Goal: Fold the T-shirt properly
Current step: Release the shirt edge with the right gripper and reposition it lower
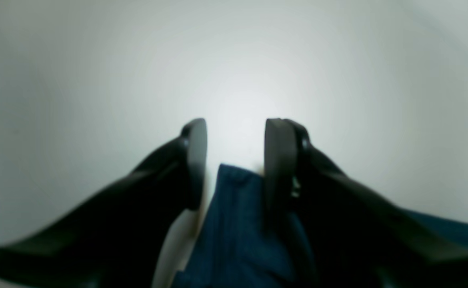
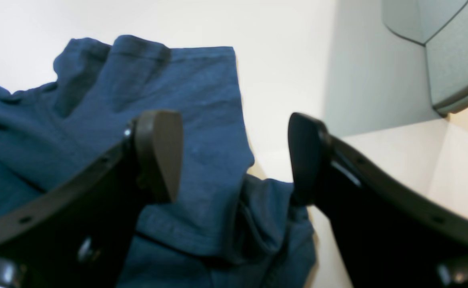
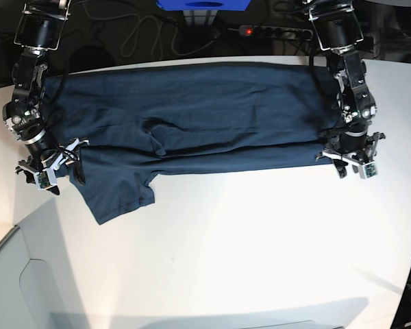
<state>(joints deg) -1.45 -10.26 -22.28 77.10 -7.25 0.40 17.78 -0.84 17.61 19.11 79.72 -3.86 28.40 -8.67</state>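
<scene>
The T-shirt (image 3: pixel 192 123) lies spread across the far side of the surface (image 3: pixel 260 240), one long edge folded over. The left pincer (image 3: pixel 353 163) and right pincer (image 3: pixel 48 168) hang open at its two ends, holding nothing. I think one fold is just done; next they must grab the cloth for another.

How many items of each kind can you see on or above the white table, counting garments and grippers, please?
Garments: 1, the dark navy T-shirt
Grippers: 2, the left gripper and the right gripper, both open, one at each end of the shirt
Total: 3, on the white table
</scene>
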